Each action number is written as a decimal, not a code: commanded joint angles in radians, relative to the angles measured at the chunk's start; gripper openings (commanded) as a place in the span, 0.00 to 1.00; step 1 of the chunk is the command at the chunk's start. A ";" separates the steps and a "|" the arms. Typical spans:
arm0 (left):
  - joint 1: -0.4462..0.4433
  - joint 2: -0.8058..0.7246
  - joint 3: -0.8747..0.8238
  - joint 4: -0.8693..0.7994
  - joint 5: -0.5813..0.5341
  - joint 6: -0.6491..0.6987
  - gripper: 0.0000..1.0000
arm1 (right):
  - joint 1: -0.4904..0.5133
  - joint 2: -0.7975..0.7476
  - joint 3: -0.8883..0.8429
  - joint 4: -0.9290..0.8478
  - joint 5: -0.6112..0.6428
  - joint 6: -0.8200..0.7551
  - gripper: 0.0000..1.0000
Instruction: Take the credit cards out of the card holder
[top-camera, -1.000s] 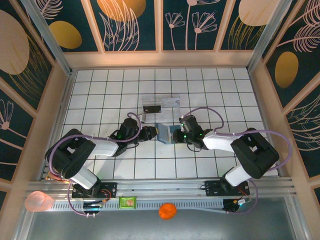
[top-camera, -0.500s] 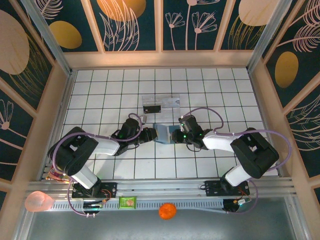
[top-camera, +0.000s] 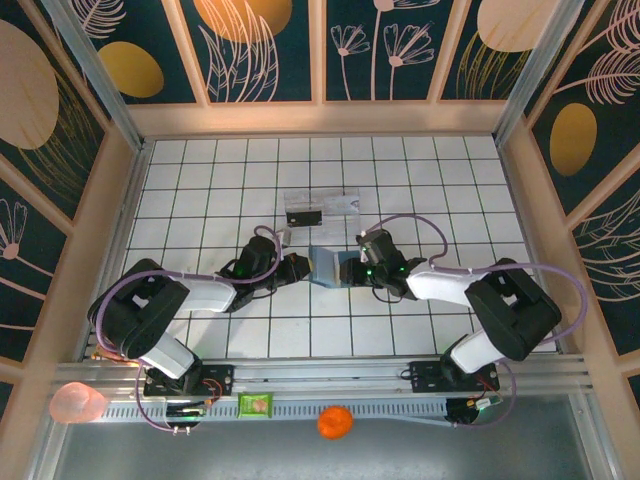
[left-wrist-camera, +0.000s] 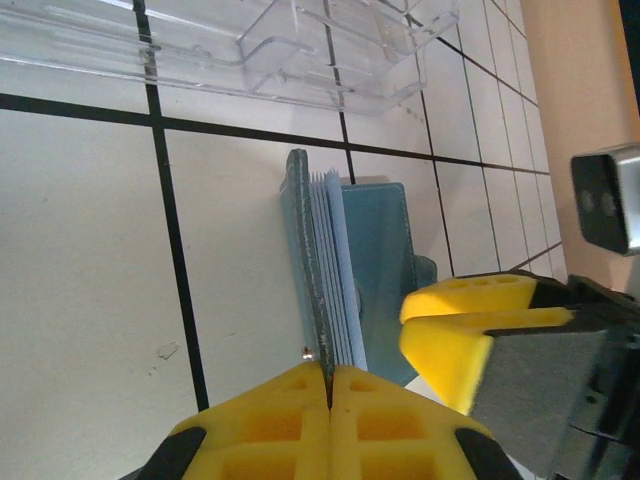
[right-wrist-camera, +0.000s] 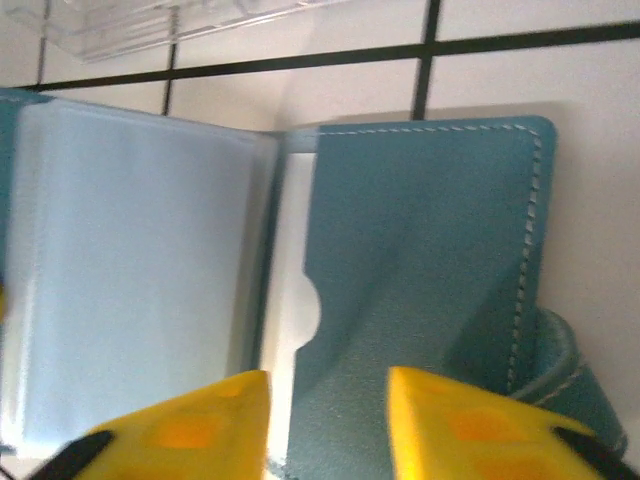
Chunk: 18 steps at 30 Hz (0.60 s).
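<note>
left pincer (left-wrist-camera: 329, 376) clamps the upright cover of the open teal card holder (left-wrist-camera: 378, 250); right pincer (right-wrist-camera: 328, 398) hangs half open over its flat panel on the bench (left-wrist-camera: 90, 260)

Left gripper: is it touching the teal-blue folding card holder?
Touching. Left wrist view: the left gripper is shut on the teal-blue card holder's upright cover edge.

card holder (right-wrist-camera: 420, 260) cut off left and below, its plastic sleeves (right-wrist-camera: 140, 270) blurred, clear tray (left-wrist-camera: 330, 60) cropped above
</note>
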 joint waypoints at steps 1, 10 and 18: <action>0.004 -0.028 -0.008 -0.016 -0.005 0.007 0.00 | 0.007 -0.059 0.025 -0.006 -0.028 -0.001 0.49; 0.005 -0.102 -0.041 -0.048 -0.019 0.013 0.00 | 0.073 0.017 0.122 0.035 -0.088 -0.030 0.68; 0.009 -0.118 -0.050 -0.060 -0.024 0.020 0.00 | 0.090 0.111 0.171 0.035 -0.074 -0.028 0.70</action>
